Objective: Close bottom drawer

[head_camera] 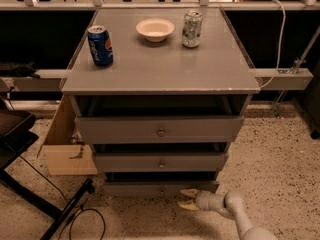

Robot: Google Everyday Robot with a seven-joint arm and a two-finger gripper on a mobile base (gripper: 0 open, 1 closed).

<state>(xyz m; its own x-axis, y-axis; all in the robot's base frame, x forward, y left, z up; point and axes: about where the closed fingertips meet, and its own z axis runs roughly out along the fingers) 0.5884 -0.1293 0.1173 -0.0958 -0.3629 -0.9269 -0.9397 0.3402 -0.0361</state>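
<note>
The bottom drawer [135, 188] is a narrow grey front with a small round knob [161, 189], low under the grey cabinet, with a dark gap above it. Two wider grey drawer fronts sit above: the top one [159, 129] and the middle one [160, 162]. My gripper [186, 199] is on a pale arm coming in from the bottom right. It sits low near the floor, just in front of and right of the bottom drawer's knob. Its two tan fingers [189, 192] are spread apart and hold nothing.
On the cabinet top [160, 64] stand a blue can [100, 45], a white bowl [155, 29] and a silver-green can [191, 28]. A wooden box [65, 144] stands at the cabinet's left. A black stand leg and cable [75, 209] lie on the speckled floor at lower left.
</note>
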